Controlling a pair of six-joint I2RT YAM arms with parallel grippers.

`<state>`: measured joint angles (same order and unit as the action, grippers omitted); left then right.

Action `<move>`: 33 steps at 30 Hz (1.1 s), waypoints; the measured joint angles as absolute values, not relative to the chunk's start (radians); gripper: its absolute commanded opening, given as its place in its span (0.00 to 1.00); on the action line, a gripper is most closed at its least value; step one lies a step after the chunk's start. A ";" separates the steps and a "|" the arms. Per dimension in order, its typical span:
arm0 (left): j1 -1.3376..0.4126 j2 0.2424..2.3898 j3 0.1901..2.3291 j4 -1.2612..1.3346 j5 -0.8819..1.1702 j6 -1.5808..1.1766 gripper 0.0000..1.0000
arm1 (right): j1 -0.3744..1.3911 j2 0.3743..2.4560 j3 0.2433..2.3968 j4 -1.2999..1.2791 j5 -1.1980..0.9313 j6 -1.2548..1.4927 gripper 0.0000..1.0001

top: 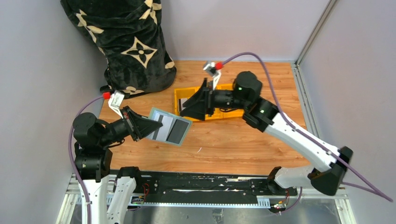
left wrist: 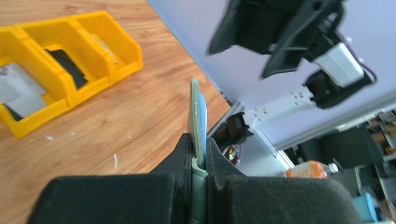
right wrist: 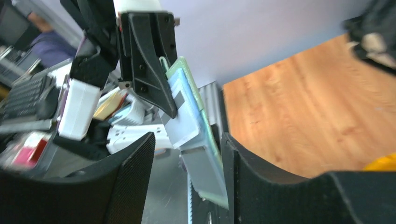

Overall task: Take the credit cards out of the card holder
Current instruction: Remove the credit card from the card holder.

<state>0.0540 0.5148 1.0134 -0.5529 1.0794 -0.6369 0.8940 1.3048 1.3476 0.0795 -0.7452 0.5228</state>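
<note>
My left gripper (top: 145, 127) is shut on the edge of the sage-green card holder (top: 171, 127) and holds it open above the table, its inner face up. A pale card with a dark stripe (top: 161, 125) shows in its sleeves. In the left wrist view the holder (left wrist: 194, 116) stands edge-on between my shut fingers, with a pale blue card (left wrist: 202, 120) against it. My right gripper (top: 187, 108) is open over the yellow tray, pointing at the holder. In the right wrist view the holder (right wrist: 200, 126) lies between my open fingers (right wrist: 135, 182); I cannot tell whether it touches them.
The yellow three-compartment tray (top: 225, 115) sits mid-table. In the left wrist view the tray (left wrist: 74, 95) holds a pale grey card (left wrist: 18, 88) and a black item (left wrist: 67, 65). A black patterned fabric bag (top: 126, 42) stands at the back left. Walls close in on both sides.
</note>
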 measured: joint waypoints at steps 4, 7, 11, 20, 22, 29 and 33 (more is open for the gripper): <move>0.054 0.525 0.992 -0.525 0.976 -0.662 0.00 | 0.857 1.178 1.295 0.094 -0.639 0.546 0.62; 0.054 0.525 0.971 -0.482 0.912 -0.699 0.00 | 0.858 1.136 1.251 0.198 -0.651 0.643 0.62; 0.054 0.527 0.950 -0.428 0.876 -0.755 0.00 | 0.871 1.172 1.161 0.377 -0.677 0.791 0.62; 0.054 0.527 0.942 -0.369 0.863 -0.824 0.00 | 0.943 1.348 1.089 0.500 -0.695 0.940 0.59; 0.054 0.527 0.942 -0.365 0.863 -0.834 0.00 | 0.949 1.363 1.089 0.527 -0.704 0.956 0.58; 0.054 0.524 0.942 -0.350 0.860 -0.874 0.02 | 0.950 1.416 1.091 0.569 -0.707 0.991 0.52; 0.056 0.511 0.934 -0.329 0.851 -0.892 0.02 | 0.950 1.446 1.112 0.601 -0.715 1.025 0.48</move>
